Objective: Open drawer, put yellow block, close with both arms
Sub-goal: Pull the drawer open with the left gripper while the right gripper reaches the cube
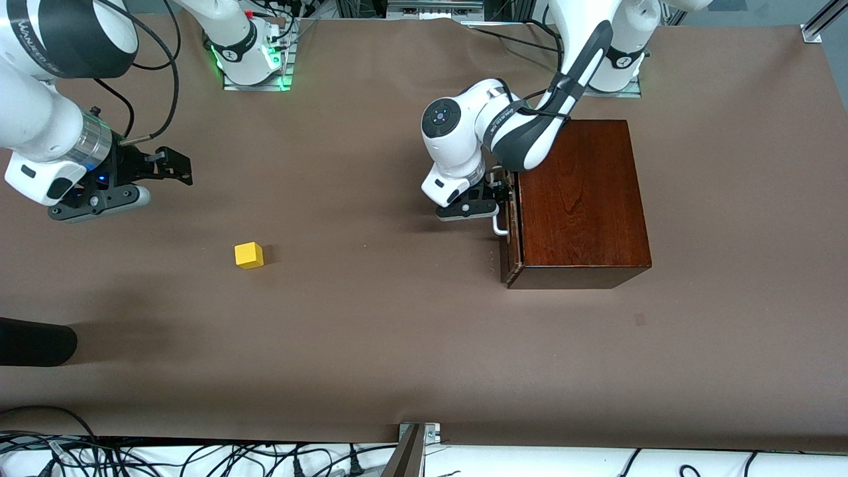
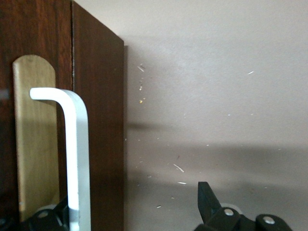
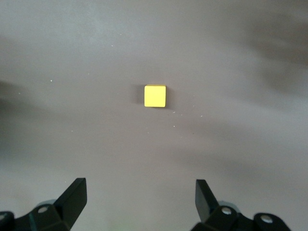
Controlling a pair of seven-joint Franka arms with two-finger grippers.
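The dark reddish-brown wooden box (image 1: 583, 199) stands toward the left arm's end of the table. Its drawer (image 1: 511, 232) front sits against the box, with the white bar handle (image 1: 499, 228) (image 2: 77, 159) on it. My left gripper (image 1: 498, 193) (image 2: 127, 199) is at the handle, open. The bar stands between its fingers (image 2: 206, 199), close to one and apart from the other. The yellow block (image 1: 249, 255) (image 3: 155, 96) lies on the brown table toward the right arm's end. My right gripper (image 1: 165, 165) (image 3: 139, 187) hangs open and empty over bare table, a short way from the block.
A black rounded object (image 1: 33, 341) juts in at the table's edge toward the right arm's end, nearer the front camera than the block. Cables and a metal bracket (image 1: 414, 440) line the near edge. Brown cloth lies bare between block and box.
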